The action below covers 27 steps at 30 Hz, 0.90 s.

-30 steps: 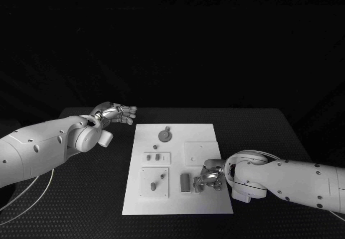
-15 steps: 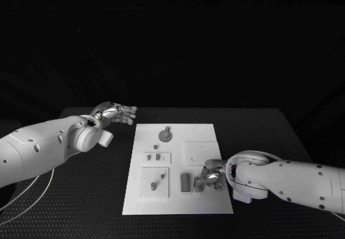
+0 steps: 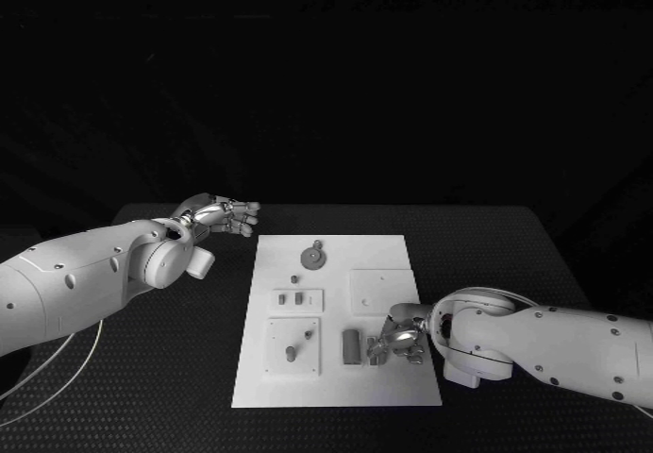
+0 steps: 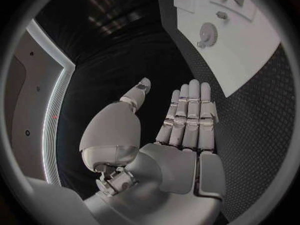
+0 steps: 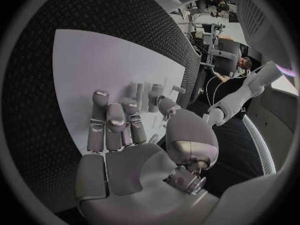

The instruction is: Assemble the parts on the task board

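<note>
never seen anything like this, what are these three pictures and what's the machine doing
It is a robot with two white arms, each ending in a silver hand with many fingers. One picture looks down from its head at a black table. The two round ones come from cameras at the wrists, behind each hand.

On the table lies a white task board with small grey parts: a round gear-like piece, short pegs and a bar.

The left hand is off the board beside its far corner, open, holding nothing. The right hand is down at the parts on the board's near right; I cannot tell whether it holds one.
</note>
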### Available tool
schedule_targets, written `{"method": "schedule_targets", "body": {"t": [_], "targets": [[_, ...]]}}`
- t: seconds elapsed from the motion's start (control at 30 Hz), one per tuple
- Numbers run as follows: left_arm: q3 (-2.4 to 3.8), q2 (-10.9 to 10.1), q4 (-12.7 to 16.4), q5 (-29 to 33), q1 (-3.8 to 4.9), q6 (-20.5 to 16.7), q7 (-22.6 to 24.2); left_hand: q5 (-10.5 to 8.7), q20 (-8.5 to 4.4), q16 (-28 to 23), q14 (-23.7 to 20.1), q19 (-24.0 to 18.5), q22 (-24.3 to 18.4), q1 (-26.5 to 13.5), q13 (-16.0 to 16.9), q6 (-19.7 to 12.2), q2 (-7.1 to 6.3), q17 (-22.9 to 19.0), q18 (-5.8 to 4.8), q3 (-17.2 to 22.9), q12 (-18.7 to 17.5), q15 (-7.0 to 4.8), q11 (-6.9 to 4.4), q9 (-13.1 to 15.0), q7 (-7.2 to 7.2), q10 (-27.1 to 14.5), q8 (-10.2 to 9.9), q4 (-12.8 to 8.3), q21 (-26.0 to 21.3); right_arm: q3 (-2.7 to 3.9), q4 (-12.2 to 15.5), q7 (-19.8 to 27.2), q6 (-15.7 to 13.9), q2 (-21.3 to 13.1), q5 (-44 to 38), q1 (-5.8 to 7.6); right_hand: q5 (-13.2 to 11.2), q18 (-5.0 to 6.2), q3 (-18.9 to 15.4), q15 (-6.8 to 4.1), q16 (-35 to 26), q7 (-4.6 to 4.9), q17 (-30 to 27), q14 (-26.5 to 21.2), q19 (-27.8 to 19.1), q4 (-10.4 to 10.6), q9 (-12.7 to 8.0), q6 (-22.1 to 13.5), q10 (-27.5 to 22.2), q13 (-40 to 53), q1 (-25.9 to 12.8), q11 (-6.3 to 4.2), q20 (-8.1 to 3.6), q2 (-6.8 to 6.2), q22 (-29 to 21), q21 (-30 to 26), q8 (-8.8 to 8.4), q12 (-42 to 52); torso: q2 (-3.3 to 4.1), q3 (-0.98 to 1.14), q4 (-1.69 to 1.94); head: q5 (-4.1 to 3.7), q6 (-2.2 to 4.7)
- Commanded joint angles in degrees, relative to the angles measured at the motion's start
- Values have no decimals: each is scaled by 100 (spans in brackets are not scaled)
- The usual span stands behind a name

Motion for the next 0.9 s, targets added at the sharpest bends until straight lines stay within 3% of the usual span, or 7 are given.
{"method": "schedule_targets", "body": {"t": [0.03,0.37,0.57,0.67,0.8,0.83,0.9], "targets": [[3,6,7,-25,10,35,31,-30,-4,-41,25,28,6,18,-8,-48,-30,10,66,6,18,4,2,-8,3,-3,18,-3,-35,3,5,87,8,-5,-11,-4,3,66,-3,-44,-25,74,-4,15,22,41,-5,-76,10,-5,1,-15,4,-50,81,-33,22,-10,0,0,1,-2,-2],[3,7,3,-25,10,31,44,-30,-4,-44,26,29,7,21,-8,-48,-31,13,66,8,19,3,2,-9,3,-3,19,-4,-36,15,-73,197,-118,-78,-47,-2,-2,66,13,-43,-22,77,-3,22,31,-9,-15,-97,14,-4,86,-13,-9,-104,89,-24,27,-4,0,-2,-1,-8,21],[4,22,-17,-24,10,-13,78,-30,-4,-45,27,29,8,22,-8,-48,-33,15,66,9,20,3,2,-9,3,-2,20,-5,-36,52,-291,1029,-789,-130,7,73,-1,66,10,-36,-20,86,-5,35,49,-85,-26,-137,16,-1,178,-5,-18,-262,89,-19,24,6,-7,-3,-3,-36,85],[4,38,-29,-3,10,-63,119,-30,-5,-46,32,32,10,26,-6,-42,-29,20,66,12,24,2,-1,-8,1,5,24,-5,-36,93,-619,1585,-1181,-94,341,120,-1,66,15,-34,-21,96,-5,38,51,-147,-33,-183,15,3,244,2,-23,-327,91,-18,6,11,-15,-8,-3,-72,165],[5,74,-63,57,10,-83,163,-29,-10,-45,50,46,16,43,-1,-19,-10,33,69,22,36,-4,-11,-3,-9,30,39,-12,-32,164,-1068,2477,-1368,-51,905,189,-4,66,15,-14,-24,118,-6,37,54,-196,-29,-214,7,10,307,24,-20,-343,88,-21,5,20,-25,-12,0,-123,290],[6,84,-75,57,10,-66,177,-29,-12,-47,60,55,21,56,4,6,6,42,70,28,46,-8,-22,2,-20,54,54,-20,-31,179,-1220,2719,-1365,-25,1039,219,-5,66,30,-11,-30,121,-7,28,45,-235,-26,-220,-2,11,359,27,-21,-288,89,-25,6,18,-24,-10,3,-198,348],[10,116,-110,65,10,-57,217,-29,-15,-52,70,63,27,70,13,47,36,53,69,36,63,-11,-39,10,-38,96,78,-26,-30,236,-1601,3133,-1341,51,1301,250,-11,66,26,-2,-40,128,-7,7,28,-332,-14,-223,-22,17,446,34,-10,-170,92,-30,21,19,-41,-14,10,-244,466]]}}
